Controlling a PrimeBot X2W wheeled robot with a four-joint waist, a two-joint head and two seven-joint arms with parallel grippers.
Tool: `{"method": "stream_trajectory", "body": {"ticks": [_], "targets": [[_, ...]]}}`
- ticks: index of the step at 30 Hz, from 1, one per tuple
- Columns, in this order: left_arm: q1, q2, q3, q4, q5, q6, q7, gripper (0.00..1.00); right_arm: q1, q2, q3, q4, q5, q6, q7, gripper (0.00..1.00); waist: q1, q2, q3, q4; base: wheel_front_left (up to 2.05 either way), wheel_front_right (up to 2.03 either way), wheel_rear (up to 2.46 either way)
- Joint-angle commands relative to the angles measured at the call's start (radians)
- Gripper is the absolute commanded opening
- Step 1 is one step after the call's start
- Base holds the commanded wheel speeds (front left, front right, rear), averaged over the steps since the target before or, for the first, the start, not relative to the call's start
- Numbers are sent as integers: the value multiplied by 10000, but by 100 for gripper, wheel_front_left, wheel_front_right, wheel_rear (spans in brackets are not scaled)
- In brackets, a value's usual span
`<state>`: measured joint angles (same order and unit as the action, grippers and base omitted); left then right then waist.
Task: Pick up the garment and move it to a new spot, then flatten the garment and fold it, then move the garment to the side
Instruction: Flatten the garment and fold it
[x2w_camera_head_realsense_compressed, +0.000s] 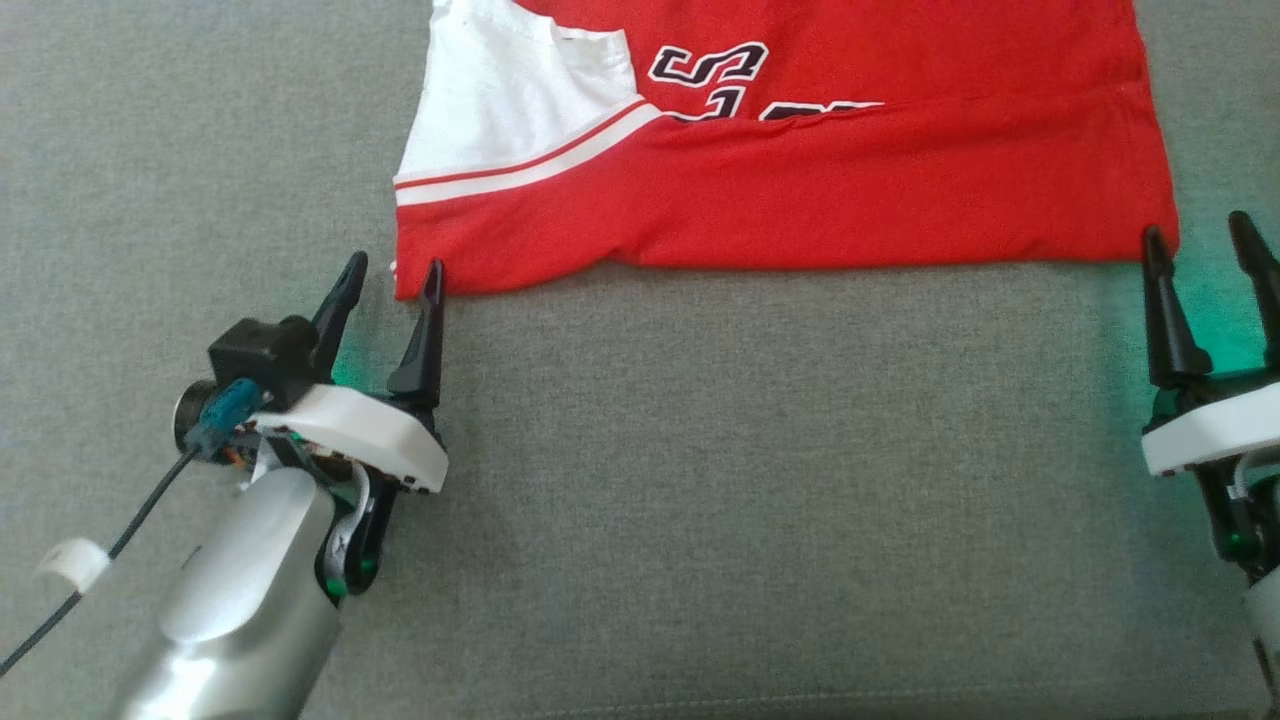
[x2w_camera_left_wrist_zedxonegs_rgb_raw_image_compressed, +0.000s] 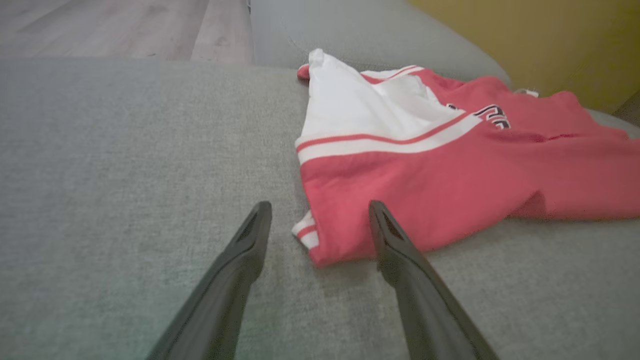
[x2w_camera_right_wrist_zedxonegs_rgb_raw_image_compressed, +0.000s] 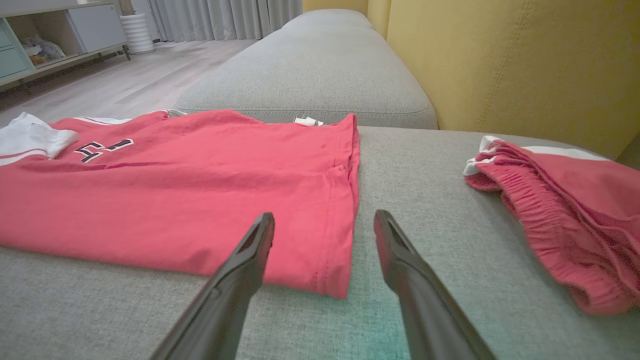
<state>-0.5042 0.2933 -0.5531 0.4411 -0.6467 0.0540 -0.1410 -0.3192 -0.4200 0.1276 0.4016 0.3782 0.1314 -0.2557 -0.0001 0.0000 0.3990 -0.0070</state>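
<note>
On a grey sofa seat (x2w_camera_head_realsense_compressed: 700, 500), the robot's left gripper (x2w_camera_head_realsense_compressed: 395, 262) is poised at the near left corner of a red garment (x2w_camera_head_realsense_compressed: 800, 190). Its two dark fingers (x2w_camera_head_realsense_compressed: 425, 330) are spread wide and hold nothing. Seen from the left wrist, that corner, with its red-and-white striped trim, lies between the tips of the left gripper (x2w_camera_left_wrist_zedxonegs_rgb_raw_image_compressed: 320, 205). Whether they touch the cloth cannot be told.

The garment (x2w_camera_left_wrist_zedxonegs_rgb_raw_image_compressed: 425, 175) lies folded and mostly flat toward the far side of the seat, with a white panel at its left end set off by a white band and a thin red stripe. Black lettering (x2w_camera_head_realsense_compressed: 708, 63) outlined in white runs across the chest. A fold hides its lower part, so it cannot be read whole. A small white tag (x2w_camera_right_wrist_zedxonegs_rgb_raw_image_compressed: 307, 121) at the garment's far edge is too small to read.

At the near right corner the right gripper (x2w_camera_head_realsense_compressed: 1197, 225) also has its fingers well apart and empty. In the right wrist view the stitched corner of the garment (x2w_camera_right_wrist_zedxonegs_rgb_raw_image_compressed: 200, 200) sits between the tips of the right gripper (x2w_camera_right_wrist_zedxonegs_rgb_raw_image_compressed: 325, 214), with one finger (x2w_camera_right_wrist_zedxonegs_rgb_raw_image_compressed: 245, 270) over the fabric.

Further right, a pair of red shorts (x2w_camera_right_wrist_zedxonegs_rgb_raw_image_compressed: 565, 210) lies apart from the garment, near the yellow backrest (x2w_camera_right_wrist_zedxonegs_rgb_raw_image_compressed: 500, 60).
</note>
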Motion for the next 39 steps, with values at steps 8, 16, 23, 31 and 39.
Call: {"method": "stream_trajectory", "body": {"ticks": [8,16,23,31,39], "targets": [[-371,466,-17,-79,105,227,1141,0,-173,-79,465,-126,93,-7,-61,100,1,0,208,-185,0,0,0],[-575,720,-35,-519,149,126,1183,0,-637,80,757,833,559,-7,-61,100,1,0,165,-124,0,0,0],[-858,1047,107,-824,281,-8,771,0,-1143,-73,1852,2000,1200,-7,165,0,1,0,84,97,0,0,0],[-1252,1441,321,-1140,345,-13,647,0,-1418,-538,2670,2397,1537,-7,-26,0,1,0,-318,111,0,0,0],[685,1934,227,-2741,77,492,910,0,-722,-1155,3142,2149,2027,-7,-57,0,1,0,-1307,118,0,0,0]]}}
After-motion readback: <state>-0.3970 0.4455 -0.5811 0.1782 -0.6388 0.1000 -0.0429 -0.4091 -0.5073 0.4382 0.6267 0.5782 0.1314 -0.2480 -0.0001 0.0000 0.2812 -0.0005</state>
